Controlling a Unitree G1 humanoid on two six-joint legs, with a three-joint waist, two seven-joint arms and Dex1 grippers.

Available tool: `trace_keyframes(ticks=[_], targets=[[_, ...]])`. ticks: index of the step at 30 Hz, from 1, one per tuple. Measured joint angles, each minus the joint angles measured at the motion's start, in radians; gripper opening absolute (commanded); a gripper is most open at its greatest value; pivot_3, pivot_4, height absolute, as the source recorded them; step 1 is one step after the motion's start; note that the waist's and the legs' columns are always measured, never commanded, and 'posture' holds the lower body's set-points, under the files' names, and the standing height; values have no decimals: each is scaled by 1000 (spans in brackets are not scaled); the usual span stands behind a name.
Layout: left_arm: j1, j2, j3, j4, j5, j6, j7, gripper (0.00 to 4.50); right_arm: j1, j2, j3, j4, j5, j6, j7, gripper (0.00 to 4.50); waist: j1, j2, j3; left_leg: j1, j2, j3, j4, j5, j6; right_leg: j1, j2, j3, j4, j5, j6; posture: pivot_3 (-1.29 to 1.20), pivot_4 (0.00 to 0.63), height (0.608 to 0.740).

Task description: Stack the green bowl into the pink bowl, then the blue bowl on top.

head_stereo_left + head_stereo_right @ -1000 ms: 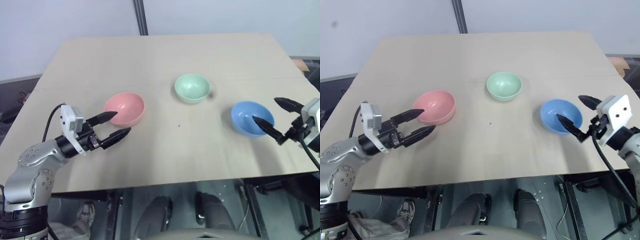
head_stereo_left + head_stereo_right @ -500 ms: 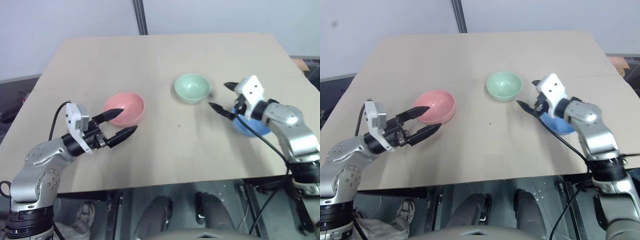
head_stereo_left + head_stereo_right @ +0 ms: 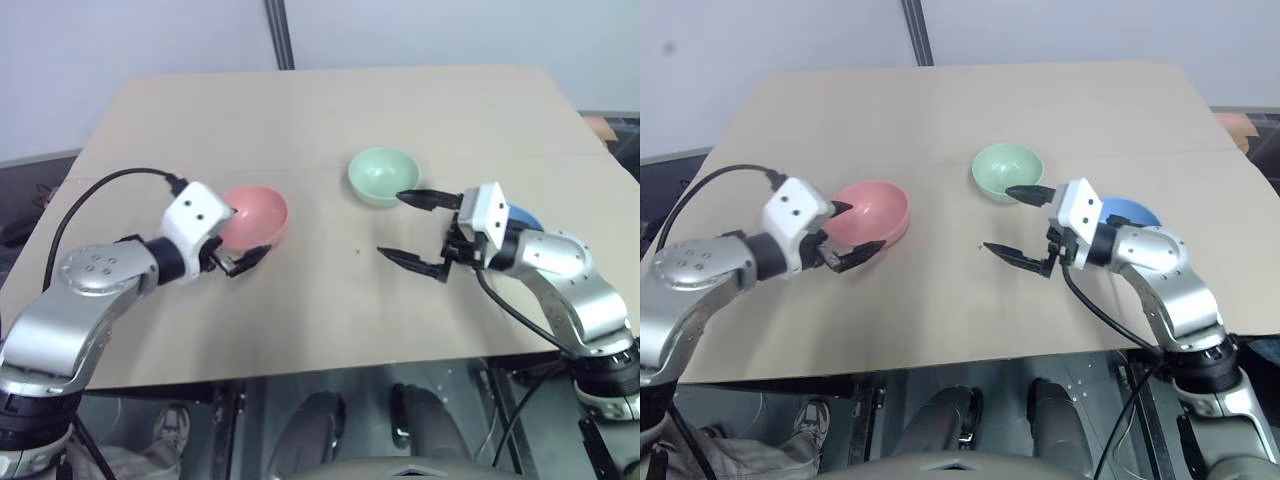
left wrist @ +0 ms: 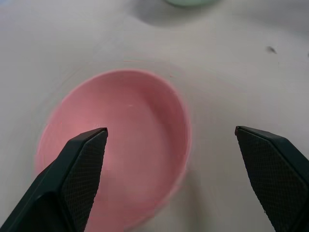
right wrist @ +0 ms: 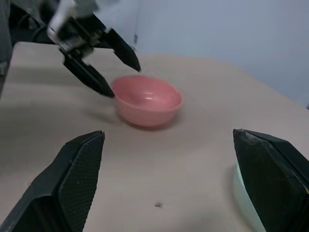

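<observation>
I see three bowls apart on the tabletop (image 3: 330, 110): the pink bowl (image 3: 256, 216) left of centre, the green bowl (image 3: 380, 175) upper centre, the blue bowl (image 3: 522, 217) right.

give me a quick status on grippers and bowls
Left gripper open at pink bowl. Right gripper open beside green bowl. Blue bowl behind right arm. Nothing stacked, nothing blocking.
</observation>
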State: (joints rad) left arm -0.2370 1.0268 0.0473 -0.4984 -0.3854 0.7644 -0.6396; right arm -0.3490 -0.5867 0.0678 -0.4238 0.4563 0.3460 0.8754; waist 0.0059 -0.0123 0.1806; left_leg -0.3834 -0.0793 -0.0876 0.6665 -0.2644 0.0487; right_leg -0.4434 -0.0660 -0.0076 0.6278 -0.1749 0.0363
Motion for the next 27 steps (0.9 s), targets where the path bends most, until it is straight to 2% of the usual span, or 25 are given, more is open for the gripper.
trace_keyframes(ticks=[7, 12, 15, 17, 18, 19, 21, 23, 24, 27], targets=[[-88, 49, -199, 41, 168, -13, -50, 4500, 134, -43, -112, -132, 87, 94, -60, 4451, 5, 0, 0, -1, 3, 1, 0, 0, -1, 0, 2, 0, 0, 0, 0, 0, 150, 740], [-168, 29, -259, 125, 263, -11, -52, 4500, 218, -87, -186, -190, 103, 121, -89, 4451, 9, -1, 0, -1, 3, 0, 1, -1, 0, 0, 2, -1, -1, 0, 0, 0, 150, 740], [-200, 11, -288, 164, 316, -9, -49, 3680, 266, -119, -234, -212, 106, 127, -97, 4500, 9, -1, 0, -1, 3, 1, 1, -1, 0, 0, 1, -1, -1, 0, 0, 0, 150, 740], [-207, -18, -301, 190, 341, -13, -52, 2651, 288, -128, -259, -221, 107, 129, -101, 4500, 8, -1, 0, -1, 3, 1, 1, -1, 0, 0, 2, -1, -1, 0, 0, 0, 150, 740], [-210, -23, -305, 194, 345, -15, -53, 2526, 292, -129, -264, -224, 107, 129, -101, 4500, 7, -1, 0, -1, 3, 1, 1, 0, 0, 0, 2, -1, -1, 0, 0, 0, 150, 740], [-218, -43, -311, 204, 352, -25, -61, 1903, 297, -134, -275, -233, 112, 131, -108, 4500, 7, -1, 0, -1, 3, 1, 1, 0, 0, 0, 2, 0, -1, 0, 0, 0, 150, 740], [-221, -56, -316, 205, 354, -34, -74, 1195, 301, -137, -281, -237, 113, 131, -113, 4500, 8, -1, 0, -1, 3, 0, 1, 0, 0, 0, 2, 0, -1, 0, 0, 0, 150, 740], [-222, -66, -322, 205, 353, -45, -99, 275, 311, -140, -282, -242, 113, 132, -120, 4500, 8, -1, 0, -1, 3, 0, 1, 0, 0, 0, 1, 0, -1, 0, 0, 0, 150, 740], [-221, -73, -323, 207, 353, -46, -107, 129, 314, -141, -283, -245, 114, 134, -122, 4500, 8, -1, 0, -1, 3, 1, 1, 0, 0, 0, 1, 0, -1, 0, 0, 0, 150, 740], [-223, -87, -325, 211, 352, -96, -143, 129, 328, -148, -294, -256, 116, 146, -139, 4500, 9, -1, 0, -2, 3, 0, 2, 0, -1, 0, 1, 1, -1, 0, 0, 0, 150, 740]])
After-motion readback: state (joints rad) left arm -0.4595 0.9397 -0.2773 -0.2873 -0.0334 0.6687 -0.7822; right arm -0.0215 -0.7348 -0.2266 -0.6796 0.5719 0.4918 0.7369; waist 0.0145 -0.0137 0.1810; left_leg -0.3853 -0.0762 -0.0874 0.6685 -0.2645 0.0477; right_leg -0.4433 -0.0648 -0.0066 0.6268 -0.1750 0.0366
